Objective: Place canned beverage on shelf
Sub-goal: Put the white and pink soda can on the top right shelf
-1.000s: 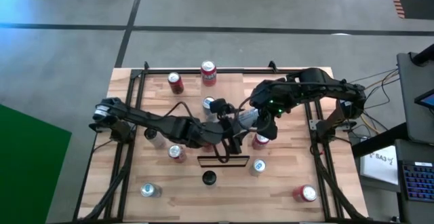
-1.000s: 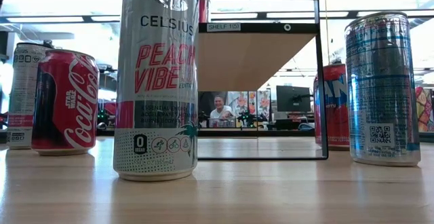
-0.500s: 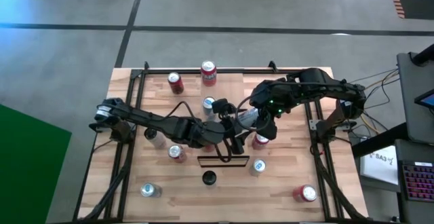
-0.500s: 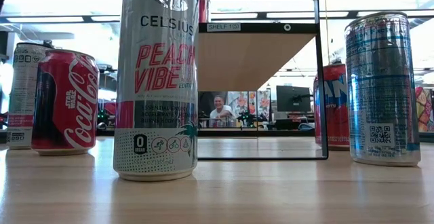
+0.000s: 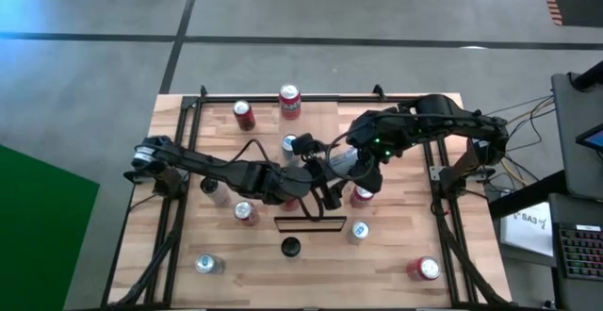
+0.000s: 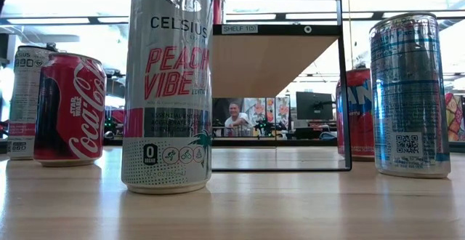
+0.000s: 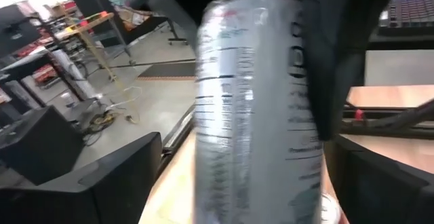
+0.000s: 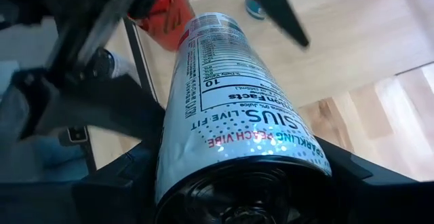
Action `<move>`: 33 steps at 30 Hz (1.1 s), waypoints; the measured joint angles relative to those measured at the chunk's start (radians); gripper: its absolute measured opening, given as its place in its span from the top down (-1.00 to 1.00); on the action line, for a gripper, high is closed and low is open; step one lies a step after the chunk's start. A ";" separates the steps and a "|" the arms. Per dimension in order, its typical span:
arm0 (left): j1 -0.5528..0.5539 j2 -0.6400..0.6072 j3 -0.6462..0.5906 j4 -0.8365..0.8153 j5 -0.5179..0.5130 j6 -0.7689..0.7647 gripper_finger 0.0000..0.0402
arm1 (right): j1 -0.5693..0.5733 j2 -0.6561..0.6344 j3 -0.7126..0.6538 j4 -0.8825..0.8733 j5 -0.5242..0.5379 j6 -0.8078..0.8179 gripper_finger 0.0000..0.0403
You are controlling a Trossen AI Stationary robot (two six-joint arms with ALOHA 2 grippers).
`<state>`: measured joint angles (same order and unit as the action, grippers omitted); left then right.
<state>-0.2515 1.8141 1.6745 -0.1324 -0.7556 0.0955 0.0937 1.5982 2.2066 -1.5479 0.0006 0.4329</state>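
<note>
A tall silver Celsius can (image 5: 344,163) hangs in the air above the middle of the table, between my two arms. My right gripper (image 5: 363,165) is shut on it. My left gripper (image 5: 332,174) comes from the table's left and is open. Its fingers (image 8: 88,34) stand on either side of the can's far, base end (image 8: 210,22) without touching it. The shelf (image 6: 276,58), a raised light wood board in a dark frame, reaches from the table's middle back to its far edge. My right gripper pinches the can between its two fingers, on the side wall near the top end (image 8: 173,163). The fingers slant down from the table's right and lie along the can. The can is lifted clear and tilted, its base end pointing away toward my left gripper.
Loose cans stand around the table: red ones at the far edge (image 5: 244,114) (image 5: 289,102), a silver one (image 5: 291,144) behind the grippers, one (image 5: 361,195) under my right gripper, others near the front (image 5: 358,231) (image 5: 205,265) (image 5: 426,269). A tall Celsius can (image 6: 168,87) stands beside the shelf.
</note>
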 joint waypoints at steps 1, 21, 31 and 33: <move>0.000 0.000 0.000 0.002 0.018 0.000 -0.88 | 0.000 0.000 0.000 0.009 0.000 0.003 -0.21; 0.021 0.025 -0.001 0.020 0.061 0.013 -0.70 | 0.000 0.001 0.000 0.027 -0.006 0.038 -0.21; 0.022 0.026 0.000 0.019 0.057 0.016 -0.14 | 0.000 0.001 0.000 0.021 -0.009 0.031 -0.21; 0.022 0.026 0.000 0.019 0.057 0.018 -0.13 | 0.000 0.001 0.000 0.021 -0.009 0.030 -0.21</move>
<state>-0.2295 1.8397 1.6741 -0.1135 -0.6991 0.1134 0.0933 1.5990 2.2063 -1.5265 -0.0083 0.4633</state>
